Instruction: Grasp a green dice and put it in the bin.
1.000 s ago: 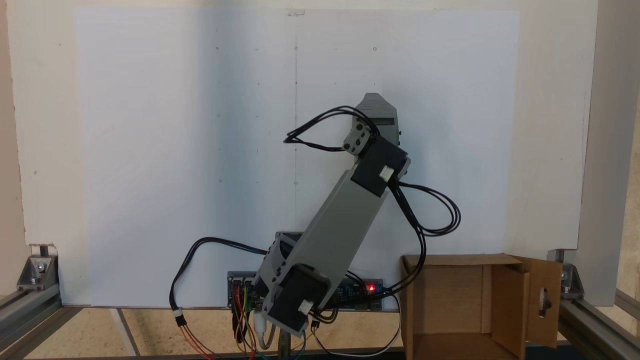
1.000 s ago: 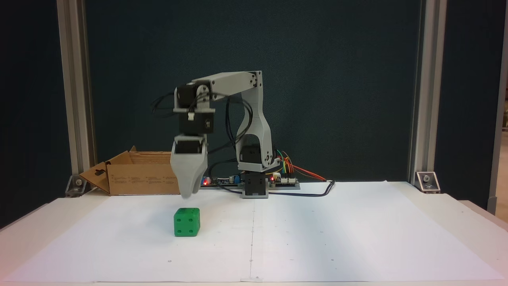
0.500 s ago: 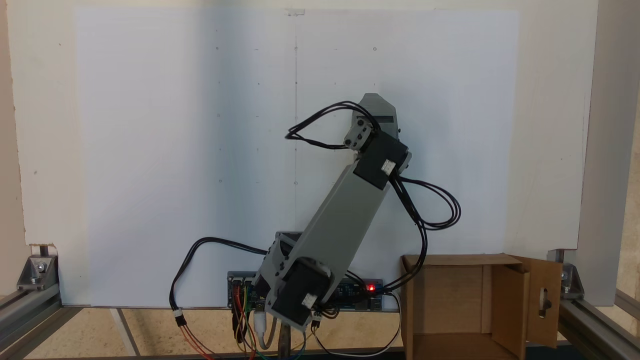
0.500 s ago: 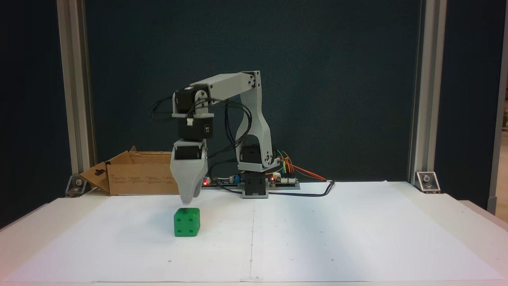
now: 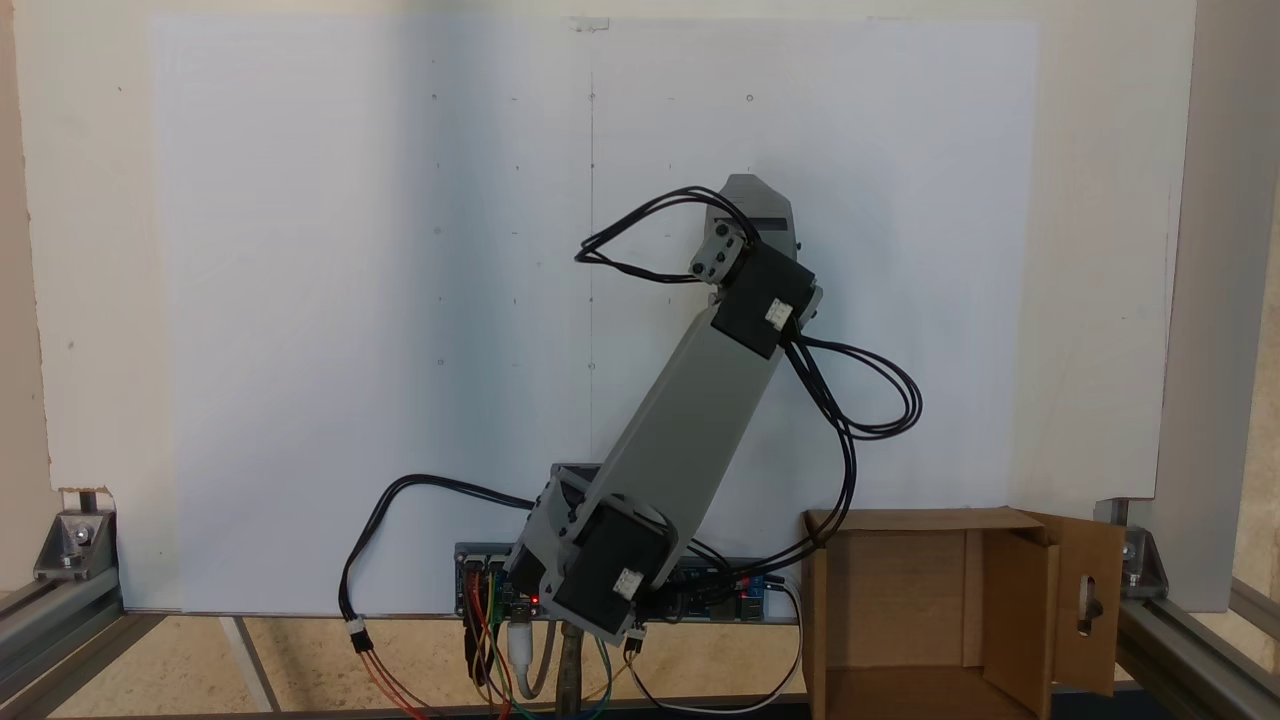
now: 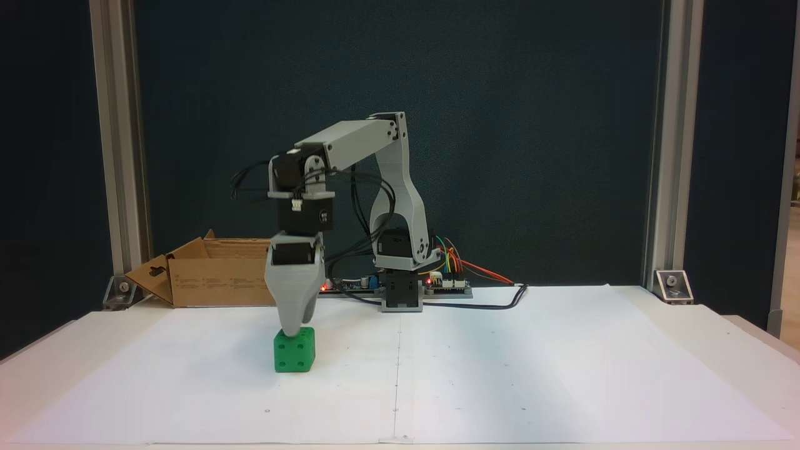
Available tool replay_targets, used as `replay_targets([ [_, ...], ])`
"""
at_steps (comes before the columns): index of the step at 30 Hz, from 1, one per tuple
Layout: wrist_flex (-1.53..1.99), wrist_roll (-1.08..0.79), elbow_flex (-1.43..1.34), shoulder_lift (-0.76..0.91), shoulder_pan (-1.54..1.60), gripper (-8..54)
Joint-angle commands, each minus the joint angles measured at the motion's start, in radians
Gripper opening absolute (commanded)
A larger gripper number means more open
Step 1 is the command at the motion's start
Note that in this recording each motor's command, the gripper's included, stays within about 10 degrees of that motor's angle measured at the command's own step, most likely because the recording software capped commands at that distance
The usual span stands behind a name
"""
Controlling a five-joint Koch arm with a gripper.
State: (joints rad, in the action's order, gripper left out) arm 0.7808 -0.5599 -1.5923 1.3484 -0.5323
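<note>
Left of centre in a fixed view, the gripper [image 6: 292,330] points straight down at the green dice [image 6: 294,352], poised for grasping; whether its jaws are spread cannot be told. The bin [image 6: 212,281] sits behind.

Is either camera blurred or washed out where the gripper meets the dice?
In a fixed view from the front, the green dice and gripper tip are sharp and evenly lit against the white paper; in a fixed view from above, the arm covers that spot over bright white paper.
</note>
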Motion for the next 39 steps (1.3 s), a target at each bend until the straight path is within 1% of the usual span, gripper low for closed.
replay_targets([
  [1, -0.005, 0.086, 0.043, 0.006, 0.002, 43.2],
  [18, -0.011, 0.084, 0.043, -0.034, 0.003, 44.0],
  [31, -0.029, 0.089, 0.032, -0.057, 0.0, 43.0],
  [39, -0.032, 0.132, 0.032, -0.058, -0.005, 43.0],
])
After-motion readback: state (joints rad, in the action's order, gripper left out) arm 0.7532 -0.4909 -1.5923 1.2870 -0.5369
